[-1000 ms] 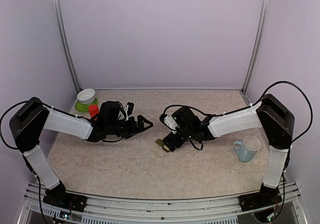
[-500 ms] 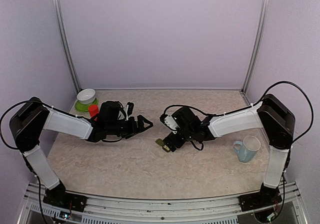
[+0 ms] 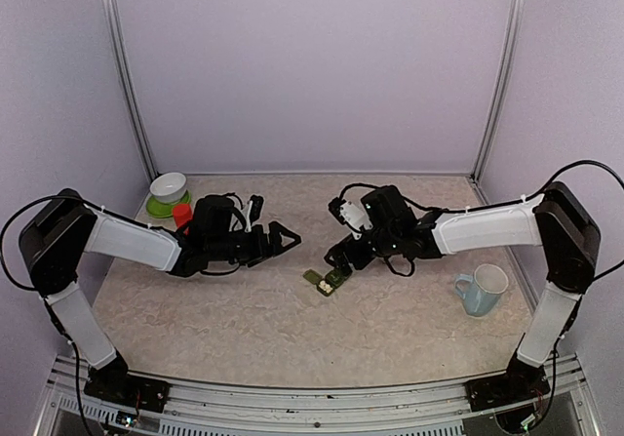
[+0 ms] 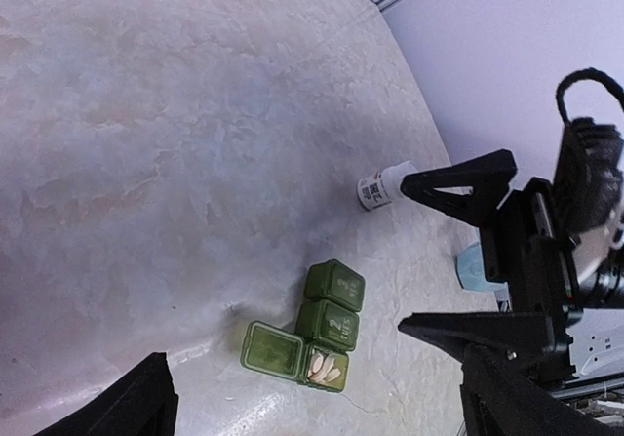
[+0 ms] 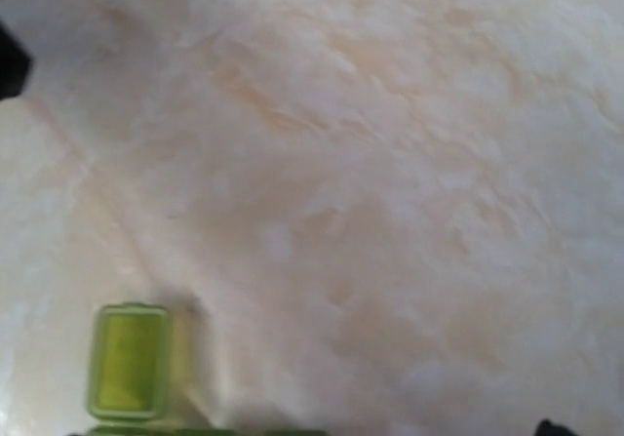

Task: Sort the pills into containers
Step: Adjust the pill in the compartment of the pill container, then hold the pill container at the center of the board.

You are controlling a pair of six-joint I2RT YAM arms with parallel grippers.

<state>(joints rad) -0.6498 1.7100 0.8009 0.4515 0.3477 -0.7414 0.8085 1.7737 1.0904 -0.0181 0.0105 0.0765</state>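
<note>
One green strip of three containers (image 3: 327, 280) lay at centre frame: two shut, one with its lid (image 4: 271, 346) flipped open over pale pills (image 4: 327, 368). The left gripper (image 3: 273, 223), left of the strip, and the right gripper (image 4: 404, 256), just above it, both gaped wide and empty. One mug (image 3: 483, 290) stood at the lower right.

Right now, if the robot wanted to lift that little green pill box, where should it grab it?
Probably from straight above, jaws across the narrow width of the containers at the two closed compartments. The strip lies flat on the table with straight, parallel long sides, and the end compartment's lid is flipped open beside pills.
</note>
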